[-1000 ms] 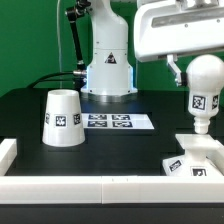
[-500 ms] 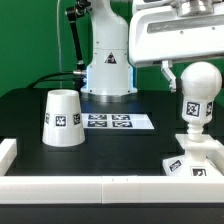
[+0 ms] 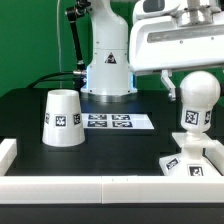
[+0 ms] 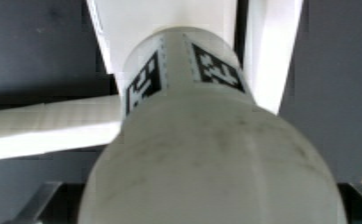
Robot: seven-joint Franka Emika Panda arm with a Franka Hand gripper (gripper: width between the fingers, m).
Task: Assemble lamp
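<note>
Okay, I see the pincer clamped on the bulb, upright at the base; shade well apart on the desk.

White shade, bulb and base carry black-and-white square tags; the table seems black.

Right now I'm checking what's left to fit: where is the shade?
The shade stands on the table at the exterior view's left, just beside the marker board, well apart from the bulb and base at the right.
</note>
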